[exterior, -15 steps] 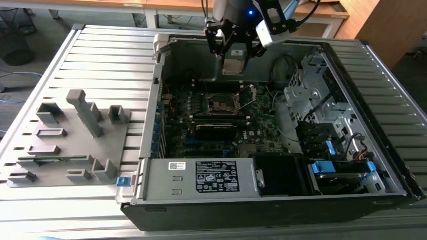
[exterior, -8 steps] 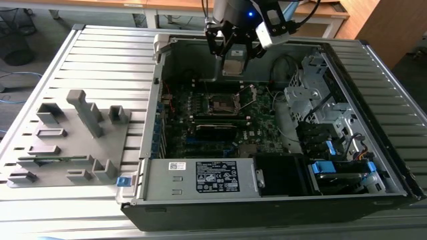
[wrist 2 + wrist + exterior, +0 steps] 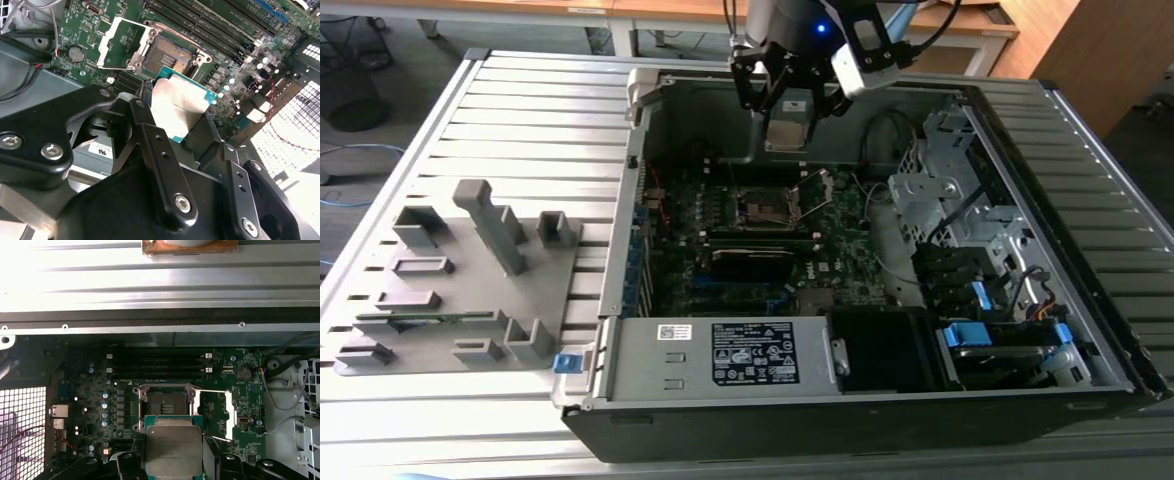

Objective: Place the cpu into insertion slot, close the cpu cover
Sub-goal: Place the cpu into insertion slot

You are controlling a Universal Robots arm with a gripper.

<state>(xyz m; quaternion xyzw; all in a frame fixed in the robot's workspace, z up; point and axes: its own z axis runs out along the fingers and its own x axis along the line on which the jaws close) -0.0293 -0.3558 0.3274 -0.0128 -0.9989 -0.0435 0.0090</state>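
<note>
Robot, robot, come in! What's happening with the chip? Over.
Gripper shut on cpu, up above the motherboard. Insertion slot bare, cpu cover flipped open beside it. Nothing seen in the way, over.

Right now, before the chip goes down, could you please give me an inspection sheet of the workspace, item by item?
Surface: slatted metal table bearing the open computer case.
Job's things: the cpu is held above the board, the insertion slot is bare, and the cpu cover stands open beside it.
Clutter: grey fixture block on the table, to the exterior view's left of the case.
Grippers: gripper shut on the cpu.
Cables: red and black wires and grey leads inside the case, a blue cable on the floor outside.
Surroundings: dark basket on the floor, wooden desk behind.
</note>
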